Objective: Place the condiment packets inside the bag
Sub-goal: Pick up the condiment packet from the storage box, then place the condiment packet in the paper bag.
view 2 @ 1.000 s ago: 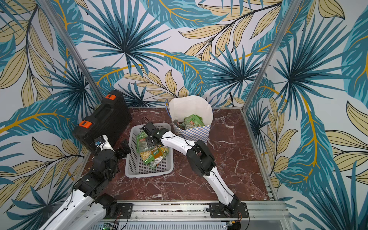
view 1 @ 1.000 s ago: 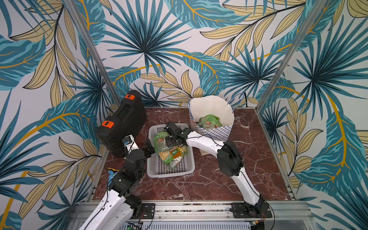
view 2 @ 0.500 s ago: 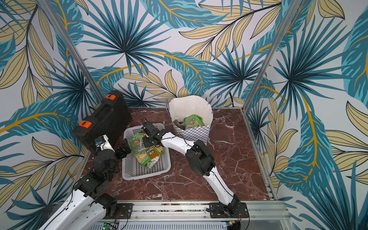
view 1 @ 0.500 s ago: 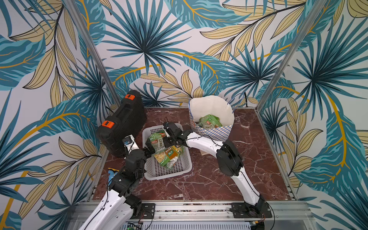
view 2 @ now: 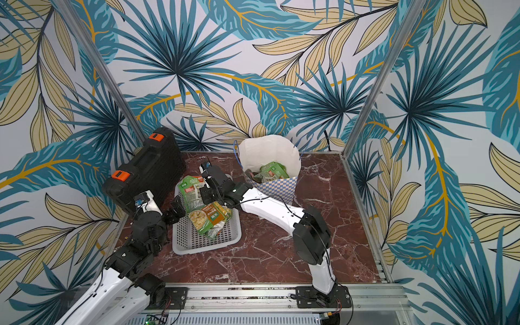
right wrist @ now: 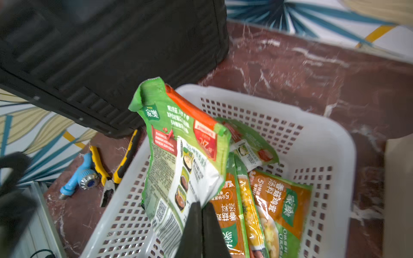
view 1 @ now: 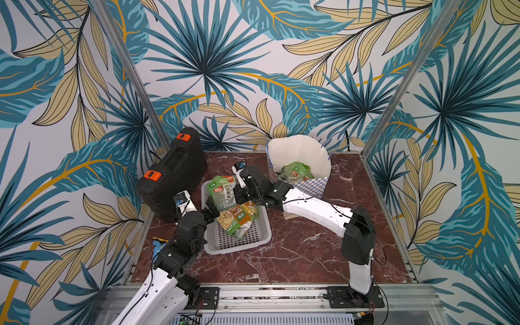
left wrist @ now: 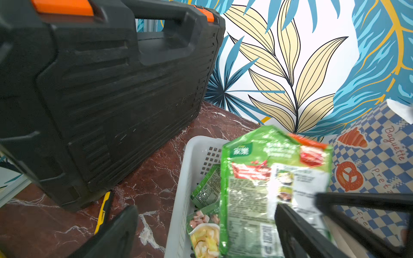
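Right claw point(right wrist: 201, 206): clamped a crinkly green packet point(right wrist: 178, 156) by its corner, above the basket point(right wrist: 324, 125)
Left claw point(view 1: 211, 210): gaped wide, empty
Other packets point(right wrist: 268, 212): lay glossy in the perforated basket
Bag point(view 1: 298, 152): half hid a few more

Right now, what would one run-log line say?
right tool: shut on green packet, over basket | left tool: open | bag: holds packets

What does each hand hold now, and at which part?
Right hand pinches the large green packet at its barcode-end edge; left hand is open, holding nothing.
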